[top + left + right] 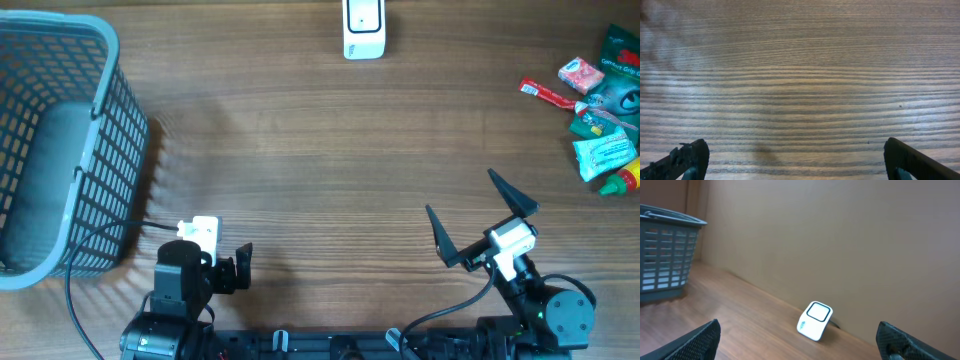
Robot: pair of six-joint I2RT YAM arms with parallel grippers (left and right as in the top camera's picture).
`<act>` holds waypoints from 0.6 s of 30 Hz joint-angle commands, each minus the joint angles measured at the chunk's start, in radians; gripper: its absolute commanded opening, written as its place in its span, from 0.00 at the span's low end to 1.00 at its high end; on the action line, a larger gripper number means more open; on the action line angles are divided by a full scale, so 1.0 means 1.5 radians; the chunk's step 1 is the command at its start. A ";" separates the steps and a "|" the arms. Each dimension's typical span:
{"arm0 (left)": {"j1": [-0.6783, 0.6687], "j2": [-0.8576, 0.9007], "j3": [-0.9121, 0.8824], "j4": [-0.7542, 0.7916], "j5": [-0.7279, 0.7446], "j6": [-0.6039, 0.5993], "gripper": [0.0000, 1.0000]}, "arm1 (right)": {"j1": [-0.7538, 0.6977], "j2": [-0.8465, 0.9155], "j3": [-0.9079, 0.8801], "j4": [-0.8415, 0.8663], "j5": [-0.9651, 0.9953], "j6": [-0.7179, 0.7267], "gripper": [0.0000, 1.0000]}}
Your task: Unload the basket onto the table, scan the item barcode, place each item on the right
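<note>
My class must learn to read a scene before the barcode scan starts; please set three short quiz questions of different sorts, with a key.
1. True or false: the left gripper and the right gripper both stand open and empty.
2. Where does the white scanner stand on the table? A, middle of the far edge; B, the near edge; C, between the right gripper's fingers.
3. Which lies on the robot's right: the grey basket or the pile of packets?
Key: 1 true; 2 A; 3 the pile of packets.
</note>
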 commanded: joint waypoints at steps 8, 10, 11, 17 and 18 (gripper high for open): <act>-0.004 -0.001 -0.001 0.002 -0.007 -0.002 1.00 | 0.002 -0.039 -0.105 0.096 0.031 0.050 1.00; -0.004 -0.001 -0.001 0.002 -0.007 -0.002 1.00 | 0.002 -0.039 -0.132 0.136 0.033 0.063 1.00; -0.004 -0.001 -0.001 0.002 -0.007 -0.002 1.00 | 0.002 -0.039 -0.132 0.131 0.040 0.067 1.00; -0.004 -0.001 -0.001 0.002 -0.007 -0.002 1.00 | 0.002 -0.039 -0.131 0.107 0.202 0.228 1.00; -0.004 -0.001 -0.001 0.002 -0.007 -0.002 1.00 | 0.002 -0.039 -0.131 0.094 0.237 0.267 1.00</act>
